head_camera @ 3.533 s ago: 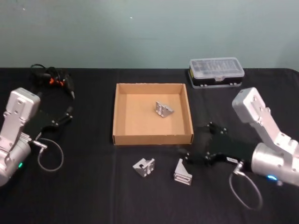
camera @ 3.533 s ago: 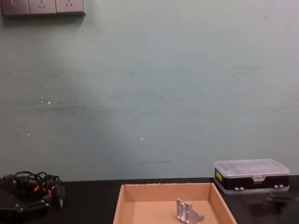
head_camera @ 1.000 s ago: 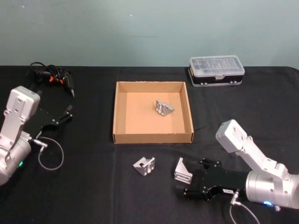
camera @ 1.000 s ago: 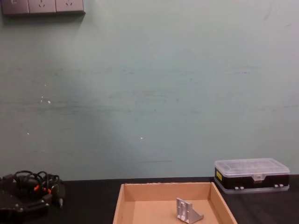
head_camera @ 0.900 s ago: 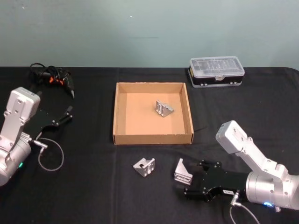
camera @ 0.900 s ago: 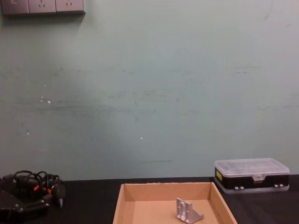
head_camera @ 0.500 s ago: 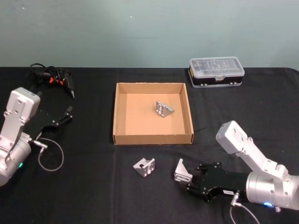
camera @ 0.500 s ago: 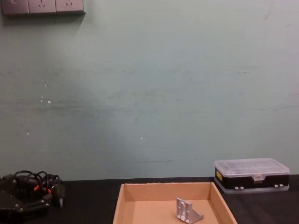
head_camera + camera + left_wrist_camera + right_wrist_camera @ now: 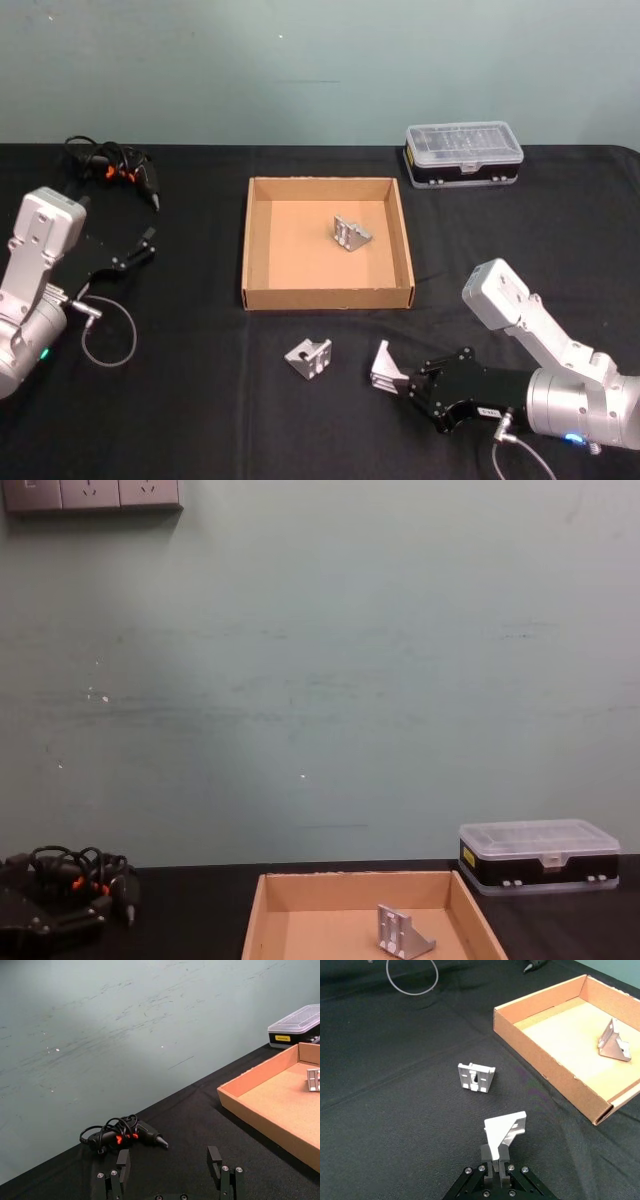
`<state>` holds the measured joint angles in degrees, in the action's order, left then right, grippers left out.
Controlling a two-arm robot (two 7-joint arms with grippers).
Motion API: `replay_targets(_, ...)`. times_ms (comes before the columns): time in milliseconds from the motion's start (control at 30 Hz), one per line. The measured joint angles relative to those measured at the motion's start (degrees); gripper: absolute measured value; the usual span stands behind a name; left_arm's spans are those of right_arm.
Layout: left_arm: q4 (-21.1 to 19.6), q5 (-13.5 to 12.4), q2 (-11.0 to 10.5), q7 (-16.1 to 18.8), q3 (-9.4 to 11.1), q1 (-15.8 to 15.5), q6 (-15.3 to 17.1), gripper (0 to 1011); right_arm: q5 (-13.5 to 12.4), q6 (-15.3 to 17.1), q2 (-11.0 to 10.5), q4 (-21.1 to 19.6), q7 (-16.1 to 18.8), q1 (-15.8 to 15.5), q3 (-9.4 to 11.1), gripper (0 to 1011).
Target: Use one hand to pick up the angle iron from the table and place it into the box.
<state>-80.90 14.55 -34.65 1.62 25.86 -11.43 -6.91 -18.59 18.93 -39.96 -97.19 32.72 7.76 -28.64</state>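
I see my right gripper [image 9: 408,383] at the head view's lower right, clamped on an angle iron [image 9: 388,367] below the box [image 9: 326,297]. My left gripper [image 9: 138,248] sits spread open at far left.

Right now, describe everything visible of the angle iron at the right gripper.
The angle iron is a small bracket of pale silvery metal with a triangular side. The right gripper is shut on one edge, holding it tilted. It is on the near side of the box, apart from a second bracket to its left. Whether it is off the table is unclear.
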Motion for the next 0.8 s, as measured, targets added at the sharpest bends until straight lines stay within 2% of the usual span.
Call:
replay_targets(333, 0.0, 0.0, 0.0, 0.0, 0.0, 0.0, 0.0, 1011, 0.0, -0.1, 0.0, 0.0, 0.0, 0.0, 0.0, 83)
replay_targets(567, 0.0, 0.0, 0.0, 0.0, 0.0, 0.0, 0.0, 1011, -1.3, -1.2, -0.8, -2.4, 0.2, -0.4, 0.7, 84)
replay_targets(667, 0.0, 0.0, 0.0, 0.0, 0.0, 0.0, 0.0, 1011, -1.8, -1.1, -0.9, -3.1, 0.5, 0.2, 0.9, 83)
replay_targets(800, 0.0, 0.0, 0.0, 0.0, 0.0, 0.0, 0.0, 1011, -3.1, 0.1, -0.5, -3.2, 1.5, 3.0, 0.8, 84)
